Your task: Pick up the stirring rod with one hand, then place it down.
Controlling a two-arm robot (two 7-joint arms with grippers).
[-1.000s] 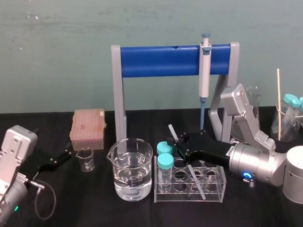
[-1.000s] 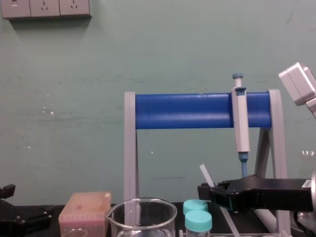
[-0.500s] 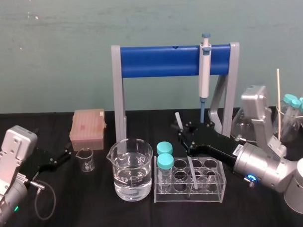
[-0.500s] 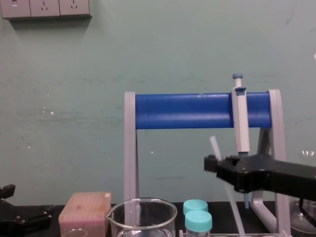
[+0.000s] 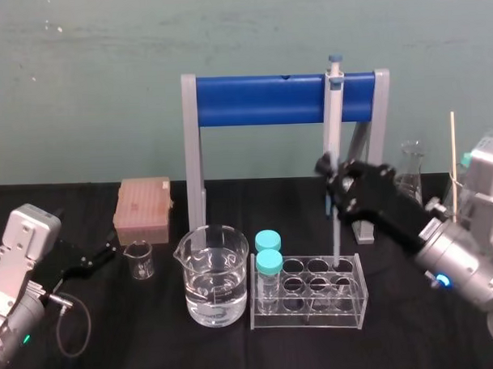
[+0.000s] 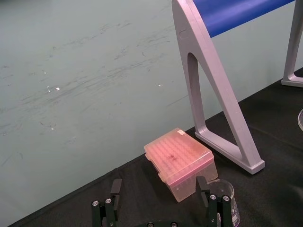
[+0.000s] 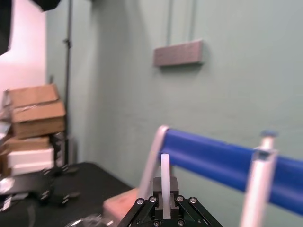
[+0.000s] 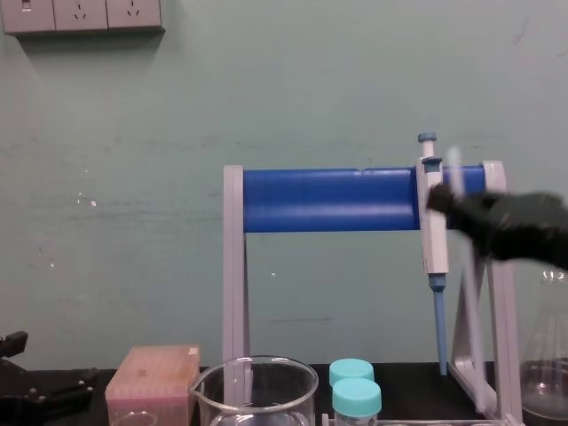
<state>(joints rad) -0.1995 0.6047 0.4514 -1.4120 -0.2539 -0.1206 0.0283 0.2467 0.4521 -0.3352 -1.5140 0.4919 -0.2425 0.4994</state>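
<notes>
The stirring rod [image 5: 334,234] is a thin translucent white stick, standing nearly upright just in front of the hanging pipette [image 5: 334,108]. My right gripper [image 5: 337,184] is shut on its upper part, high above the table. The rod's lower end hangs at the back row of the clear tube rack [image 5: 309,300]. In the chest view the rod [image 8: 469,337] runs down from the blurred black right gripper [image 8: 470,211]. The right wrist view shows the rod [image 7: 165,165] pinched between the fingers of the right gripper [image 7: 165,191]. My left gripper [image 5: 99,256] rests open at the far left [image 6: 159,201].
A beaker of water [image 5: 213,275] stands left of the rack, which holds two teal-capped tubes [image 5: 269,261]. A small beaker [image 5: 138,259] and a pink tip box [image 5: 142,208] sit on the left. The blue-barred stand [image 5: 260,99] is behind; a flask [image 5: 412,175] and a beaker of tubes [image 5: 477,188] are on the right.
My right gripper has risen and moved right with the rod. The rod has swung from a slant across the rack to nearly upright. The left arm has not moved.
</notes>
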